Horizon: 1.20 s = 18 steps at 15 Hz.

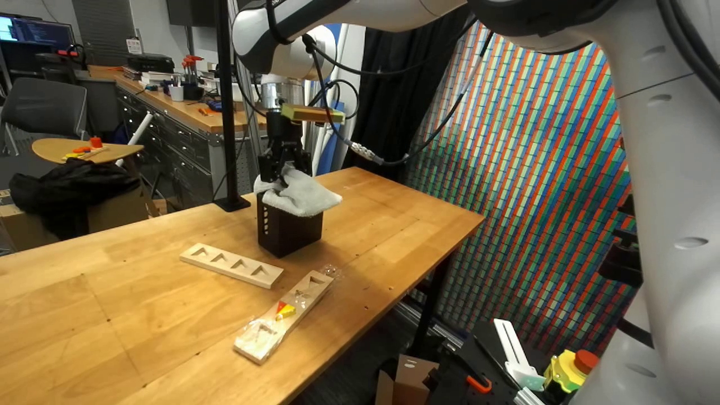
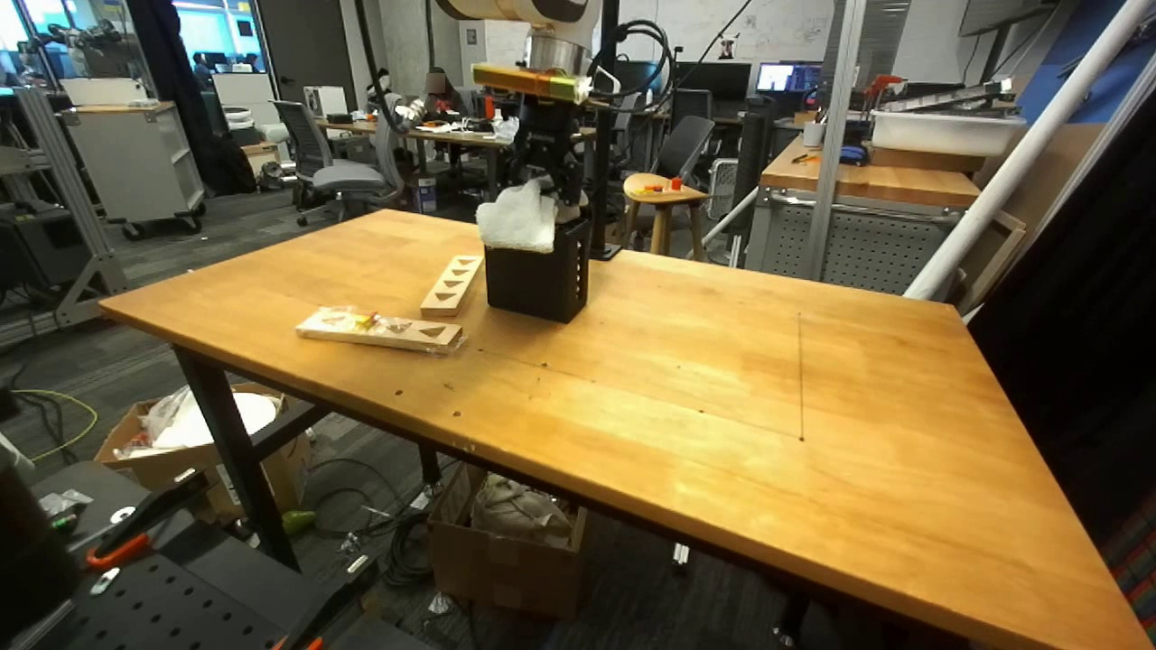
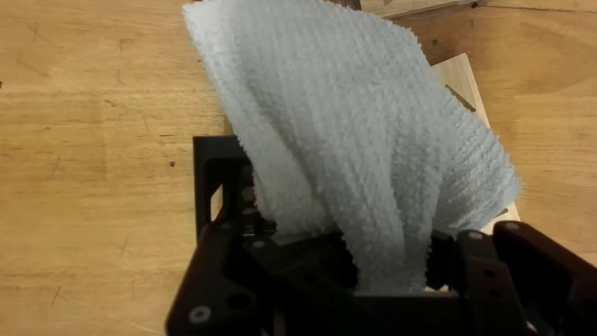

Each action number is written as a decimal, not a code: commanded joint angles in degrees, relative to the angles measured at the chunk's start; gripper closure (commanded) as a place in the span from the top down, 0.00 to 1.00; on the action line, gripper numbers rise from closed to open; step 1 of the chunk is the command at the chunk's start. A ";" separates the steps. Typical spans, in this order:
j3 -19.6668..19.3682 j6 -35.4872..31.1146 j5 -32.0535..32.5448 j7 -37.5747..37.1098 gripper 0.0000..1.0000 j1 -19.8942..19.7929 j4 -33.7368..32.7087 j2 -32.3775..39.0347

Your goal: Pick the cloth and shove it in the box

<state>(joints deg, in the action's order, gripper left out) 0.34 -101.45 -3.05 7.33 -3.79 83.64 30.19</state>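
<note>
- Grey-white, terry-textured cloth (image 3: 336, 107): draped over the mouth of the black, open-topped rectangular box (image 2: 533, 284), not inside. Bulk overhangs one side; a corner of the opening shows uncovered in the wrist view. Can't tell how much weight the rim takes.
- Black two-finger tool (image 3: 392, 263): closed down on a bunched fold of cloth, gap only as wide as the fold.
- Step, my read: pick done, shoving in hand but barely begun.
- Next: calls for a downward push into the box with the grip kept, flap steered inward, then release. Opening here likely leaves it hung on the rim. One-sided drag might shift the box.
- Around: box stands upright on the light-brown wooden table (image 1: 405, 225). Pale wooden board with triangular recesses (image 1: 230, 265) near it; similar board in clear plastic wrap (image 1: 275, 326) also near.
</note>
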 commanded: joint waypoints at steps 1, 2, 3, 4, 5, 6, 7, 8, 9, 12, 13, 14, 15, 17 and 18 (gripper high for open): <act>1.14 -2.30 -3.55 3.58 0.01 -1.39 1.93 -0.57; 1.29 -2.36 -4.18 4.26 0.00 -1.52 1.81 -0.14; 1.51 -2.31 -5.01 5.15 0.01 -1.72 1.59 0.58; 1.71 -1.95 -5.90 6.00 0.01 -2.00 1.23 1.38; 1.87 -1.79 -6.72 6.71 0.01 -2.25 1.10 2.10; 2.05 -1.44 -7.76 7.50 0.01 -2.60 0.99 2.96; 2.21 -1.21 -8.61 8.27 0.01 -2.95 0.91 3.70; 2.35 -0.76 -9.52 9.01 0.01 -3.43 0.72 4.71; 2.46 -0.26 -10.36 9.67 0.01 -3.85 0.53 5.36; 2.42 0.86 -12.02 10.81 0.01 -4.79 0.00 6.24; 2.39 1.14 -12.33 10.93 0.00 -4.93 -0.25 6.34; 2.31 1.30 -12.33 10.99 0.00 -4.92 -0.45 6.26; 2.24 1.41 -12.26 10.86 0.01 -4.86 -0.57 6.13; 2.03 0.93 -11.86 10.05 0.27 -4.49 -0.27 5.18; 1.85 0.55 -11.59 9.55 0.28 -4.27 0.11 4.46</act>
<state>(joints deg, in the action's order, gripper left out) 1.96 -101.34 -14.76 17.15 -8.08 84.24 34.55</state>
